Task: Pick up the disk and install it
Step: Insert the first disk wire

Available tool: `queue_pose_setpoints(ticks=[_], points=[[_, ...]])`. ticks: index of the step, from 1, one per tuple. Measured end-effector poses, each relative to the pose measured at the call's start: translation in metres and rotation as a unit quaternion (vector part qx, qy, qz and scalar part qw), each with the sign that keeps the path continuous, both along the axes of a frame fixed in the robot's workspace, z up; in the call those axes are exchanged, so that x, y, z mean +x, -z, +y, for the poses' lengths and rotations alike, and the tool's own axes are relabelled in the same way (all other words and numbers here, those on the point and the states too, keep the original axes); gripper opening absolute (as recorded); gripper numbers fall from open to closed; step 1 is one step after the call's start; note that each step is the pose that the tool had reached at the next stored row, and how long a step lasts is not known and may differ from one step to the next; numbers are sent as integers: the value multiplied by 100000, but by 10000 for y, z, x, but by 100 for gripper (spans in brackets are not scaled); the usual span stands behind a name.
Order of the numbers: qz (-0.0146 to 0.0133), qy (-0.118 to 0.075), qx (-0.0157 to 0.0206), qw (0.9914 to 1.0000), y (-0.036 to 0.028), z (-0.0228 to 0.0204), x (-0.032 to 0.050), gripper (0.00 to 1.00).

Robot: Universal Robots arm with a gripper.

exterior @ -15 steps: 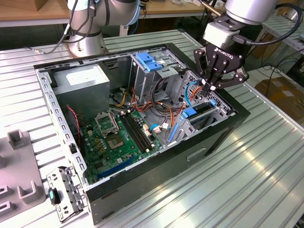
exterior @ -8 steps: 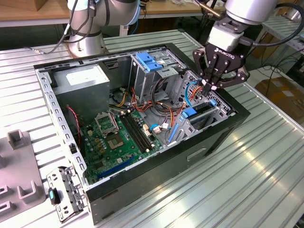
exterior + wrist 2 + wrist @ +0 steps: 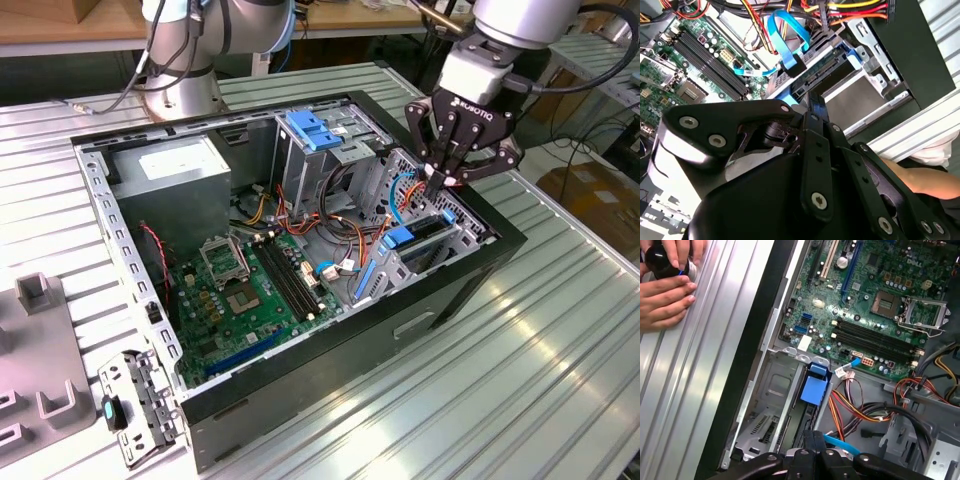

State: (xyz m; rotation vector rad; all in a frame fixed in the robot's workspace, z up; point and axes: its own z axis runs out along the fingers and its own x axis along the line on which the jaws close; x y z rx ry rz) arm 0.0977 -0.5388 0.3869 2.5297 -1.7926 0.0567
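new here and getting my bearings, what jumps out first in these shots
An open computer case lies on the ribbed metal table, green motherboard bare. At the exterior view's right end the black pincer, shut, hangs over the disk in its blue carrier. A person's hands are over the table.

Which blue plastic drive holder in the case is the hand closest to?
The blue plastic carrier framing the flat metal disk, right beneath the hand; the light-blue plastic bracket sits farther off, atop the tall metal bay.
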Motion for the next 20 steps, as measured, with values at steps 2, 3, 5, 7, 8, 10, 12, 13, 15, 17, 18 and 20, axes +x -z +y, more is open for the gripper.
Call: queue_pose_setpoints(ticks=[2, 3, 5, 7, 8, 10, 12, 13, 15, 17, 18, 20], points=[[0, -475, -33, 99999, 0, 8, 55, 11], [1, -643, -38, 99998, 0, 8, 76, 11], [27, -992, -34, 99995, 1, 8, 141, 11], [79, -1554, -34, 99988, 2, 8, 251, 11], [91, -1725, -36, 99985, 2, 8, 285, 11], [132, -1986, -35, 99980, 2, 8, 346, 11], [170, -2255, -30, 99974, 3, 8, 402, 11], [185, -2400, -30, 99971, 3, 8, 427, 11], [210, -2745, -34, 99962, 3, 9, 480, 11], [251, -3216, -35, 99948, 4, 9, 555, 11], [269, -3497, -40, 99938, 3, 8, 595, 11], [284, -3920, -45, 99923, 4, 9, 640, 17]])
